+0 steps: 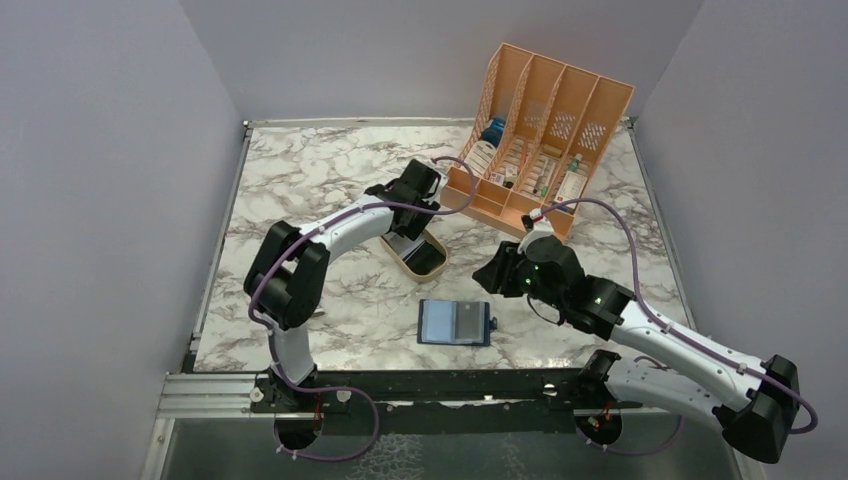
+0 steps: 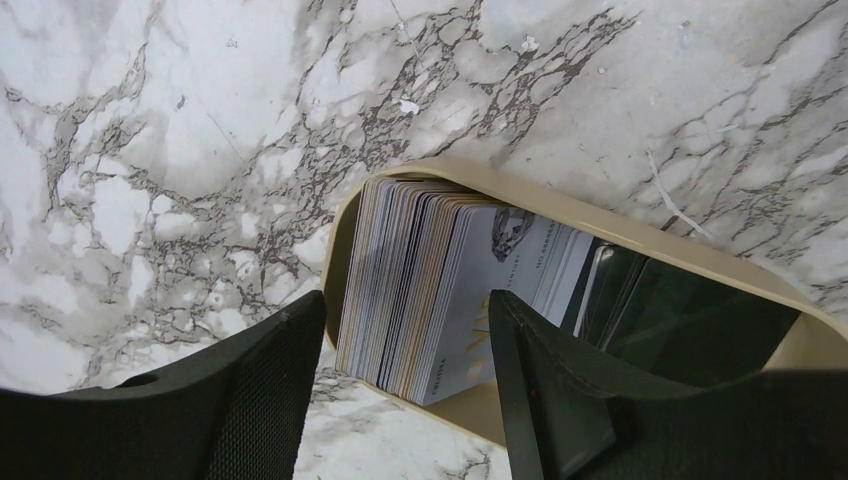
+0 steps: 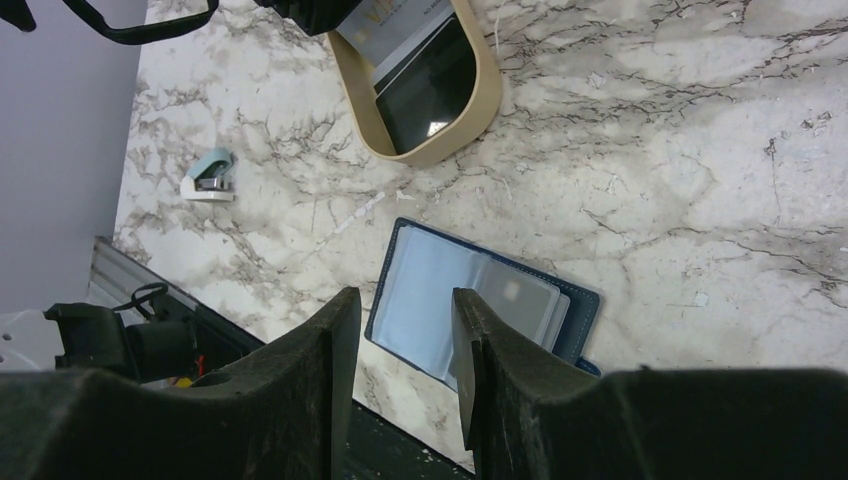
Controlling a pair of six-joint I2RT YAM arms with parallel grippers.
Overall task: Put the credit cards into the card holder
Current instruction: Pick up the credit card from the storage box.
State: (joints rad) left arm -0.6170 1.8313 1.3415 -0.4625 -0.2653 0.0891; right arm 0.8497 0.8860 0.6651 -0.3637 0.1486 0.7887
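A thick stack of credit cards (image 2: 430,280) stands on edge at one end of a gold tin (image 2: 700,255). My left gripper (image 2: 405,345) hangs open just above the stack, one finger on each side, touching none that I can see. The navy card holder (image 1: 456,322) lies open flat near the table's front edge, sleeve pages up, with a grey card (image 3: 515,298) in one sleeve. Right of and above the card holder (image 3: 480,300) my right gripper (image 3: 400,335) hovers open and empty.
The gold tin (image 1: 428,262) sits mid-table under the left arm. A peach slotted file rack (image 1: 545,130) with small items stands at the back right. A small mint-and-white object (image 3: 210,177) lies near the table's left front. The table's front edge and metal rail (image 1: 400,385) are close to the card holder.
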